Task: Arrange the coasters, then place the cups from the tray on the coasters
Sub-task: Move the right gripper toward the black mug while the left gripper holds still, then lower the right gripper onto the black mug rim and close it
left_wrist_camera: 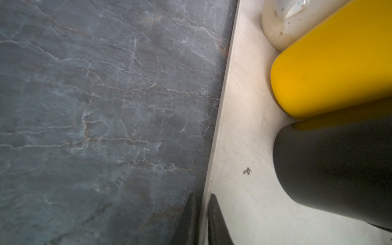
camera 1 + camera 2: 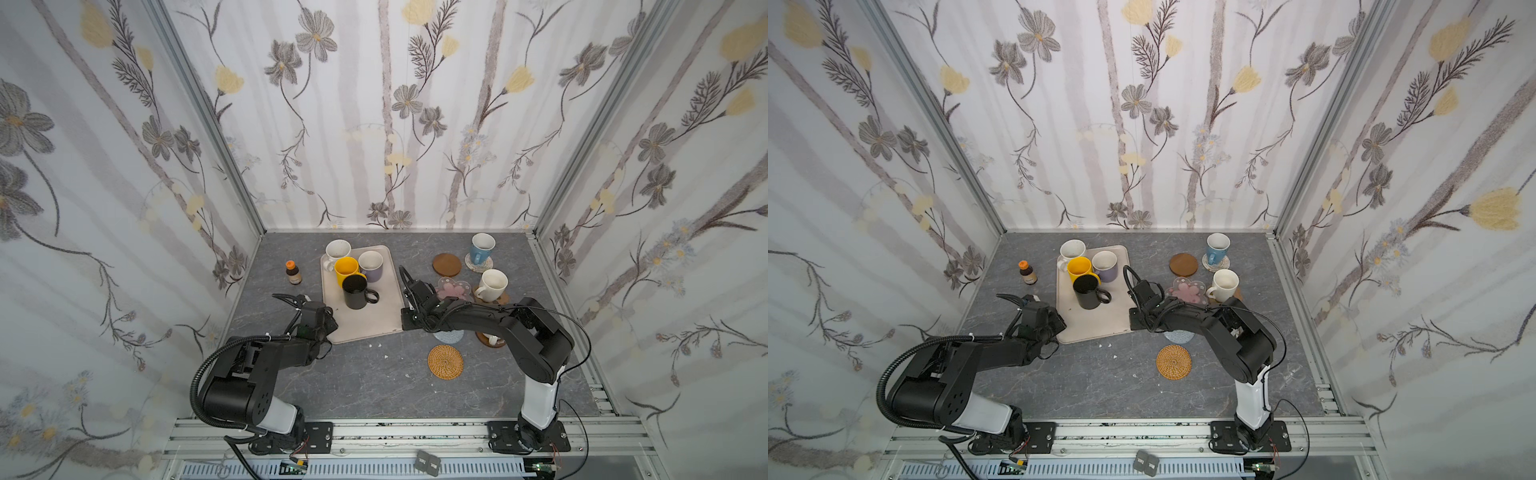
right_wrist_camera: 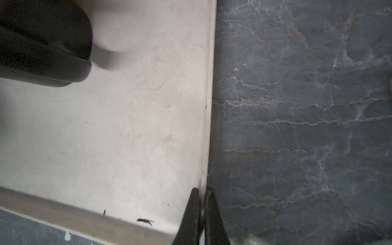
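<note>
Beige tray [image 2: 370, 320], left of the counter's [image 2: 374, 386] middle, has its side rims pinched by the clenched left gripper [image 1: 201, 196] and right gripper [image 3: 202, 189]. The yellow cup [image 2: 347, 270] and three more wait on it. The light blue cup [image 2: 481, 248] and white cup [image 2: 493, 286] already stand on coasters [image 2: 487, 264] by the right edge.

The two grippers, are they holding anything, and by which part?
Both hold the tray: the left gripper pinches its left rim, the right gripper its right rim near the front corner.

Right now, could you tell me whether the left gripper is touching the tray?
Touching. In the left wrist view the left gripper pinches the tray by its rim, jaws either side.
</note>
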